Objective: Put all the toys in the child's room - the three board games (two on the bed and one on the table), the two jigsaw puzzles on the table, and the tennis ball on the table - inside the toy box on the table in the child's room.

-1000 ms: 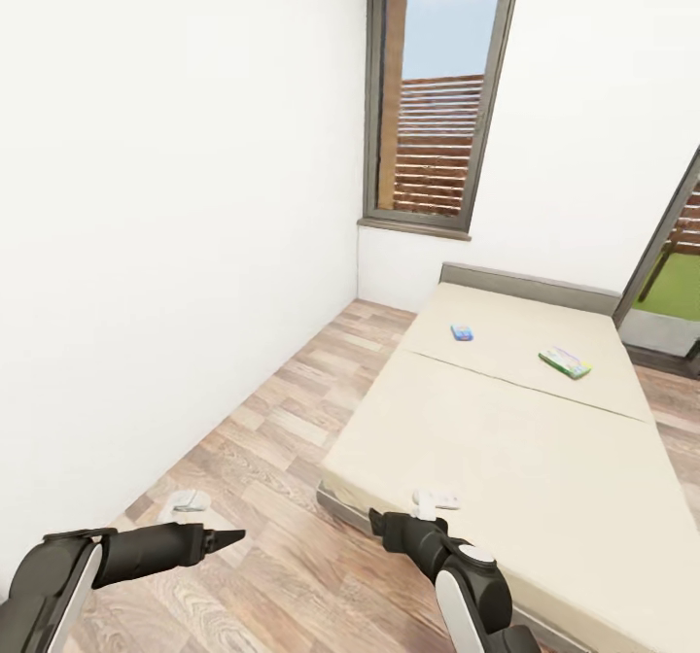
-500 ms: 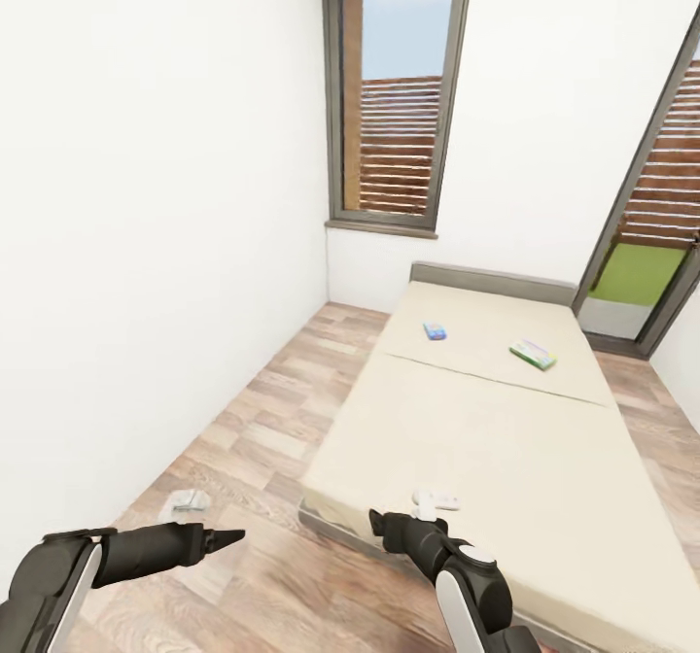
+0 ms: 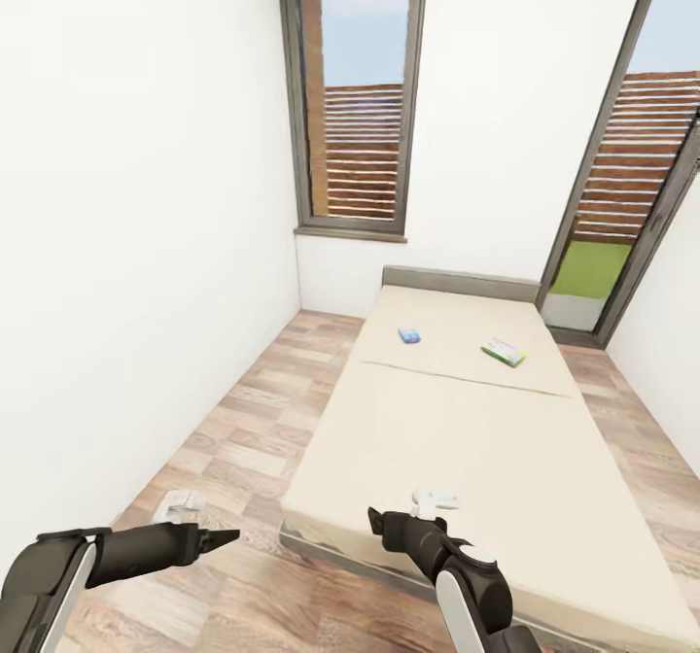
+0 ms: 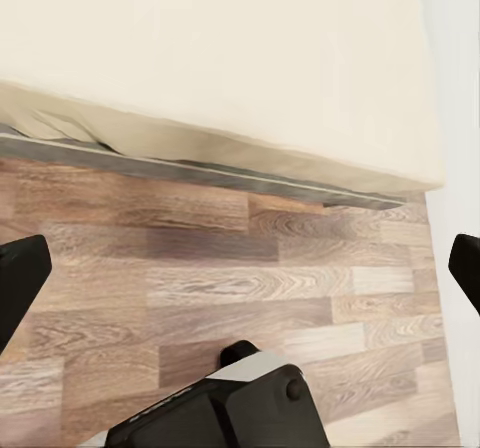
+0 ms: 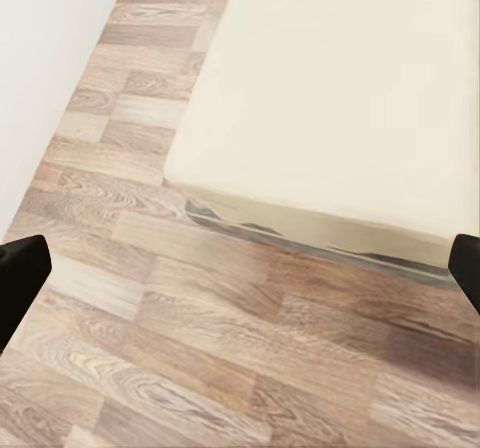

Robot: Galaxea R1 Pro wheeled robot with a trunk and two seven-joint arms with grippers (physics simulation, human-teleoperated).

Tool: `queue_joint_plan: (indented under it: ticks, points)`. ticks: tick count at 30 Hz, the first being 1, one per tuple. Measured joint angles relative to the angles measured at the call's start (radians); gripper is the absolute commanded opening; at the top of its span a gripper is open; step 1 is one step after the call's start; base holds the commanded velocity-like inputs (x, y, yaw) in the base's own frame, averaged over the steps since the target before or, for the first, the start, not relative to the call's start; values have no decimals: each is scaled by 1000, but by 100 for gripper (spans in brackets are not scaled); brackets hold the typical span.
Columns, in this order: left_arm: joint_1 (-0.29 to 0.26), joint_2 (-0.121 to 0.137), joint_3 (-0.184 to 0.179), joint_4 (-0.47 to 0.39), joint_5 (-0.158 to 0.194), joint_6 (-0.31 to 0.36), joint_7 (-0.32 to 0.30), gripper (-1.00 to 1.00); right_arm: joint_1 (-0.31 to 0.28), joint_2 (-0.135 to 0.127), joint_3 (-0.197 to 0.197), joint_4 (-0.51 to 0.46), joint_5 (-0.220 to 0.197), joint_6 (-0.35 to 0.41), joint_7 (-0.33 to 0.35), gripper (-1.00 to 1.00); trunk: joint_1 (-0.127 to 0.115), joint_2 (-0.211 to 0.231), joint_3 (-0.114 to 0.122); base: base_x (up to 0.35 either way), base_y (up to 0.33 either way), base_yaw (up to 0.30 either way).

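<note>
Low beige bed (image 3: 467, 439) filling centre and right of frame, carrying two board games near the headboard: small blue box (image 3: 409, 335), white-green box (image 3: 504, 352) to its right. Left gripper (image 3: 222, 537) and right gripper (image 3: 377, 520) low in frame, both spread wide, empty. Camera swung since earlier: second window now more in view at upper right.
</note>
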Motion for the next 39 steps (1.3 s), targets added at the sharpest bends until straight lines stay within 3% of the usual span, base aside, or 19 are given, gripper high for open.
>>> queue_joint_plan:
  ticks: [16,22,27,31,35,39]
  points:
    - [0,16,1,1,2,0,-1,100,-2,1,-58,0,0,-3,-1,100,0,0,25,1,8,-100]
    - [0,16,29,1,3,3,-2,100,-2,4,-89,3,-11,-10,-1,100,0,0,34,7,206,-135]
    - [0,20,39,0,3,3,-2,100,-18,3,-134,-4,-95,-11,-2,100,0,0,38,82,236,-74]
    - [0,23,41,1,3,3,-2,100,-37,4,-206,-10,-163,-20,1,100,0,0,39,58,73,-13]
    - [0,23,41,1,3,2,-3,100,-41,2,-230,-9,-200,-86,2,100,0,0,39,15,18,-117]
    - [0,24,41,1,3,1,-2,100,-44,2,-240,-10,-211,-128,2,100,0,0,39,4,5,-234]
